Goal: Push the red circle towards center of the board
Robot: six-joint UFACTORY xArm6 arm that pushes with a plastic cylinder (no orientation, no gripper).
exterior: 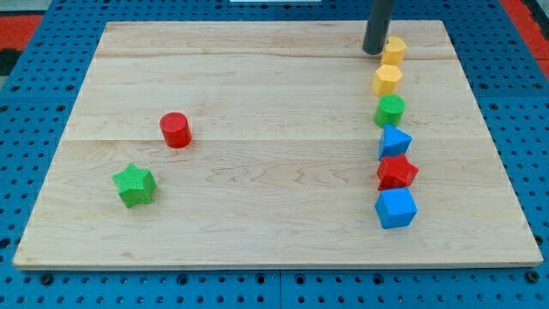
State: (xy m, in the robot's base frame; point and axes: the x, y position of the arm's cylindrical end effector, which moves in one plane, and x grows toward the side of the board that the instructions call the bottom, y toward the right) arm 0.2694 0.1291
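Observation:
The red circle (175,130) stands on the wooden board (274,206) at the view's left, a little above the middle height. A green star (134,185) lies just below and left of it. My tip (373,51) is at the view's top right, far from the red circle, right beside a yellow block (394,49) and at its left.
A column of blocks runs down the view's right: the yellow block, a yellow hexagon (388,80), a green circle (389,110), a blue block (395,142), a red star (396,172) and a blue cube (395,208). Blue pegboard surrounds the board.

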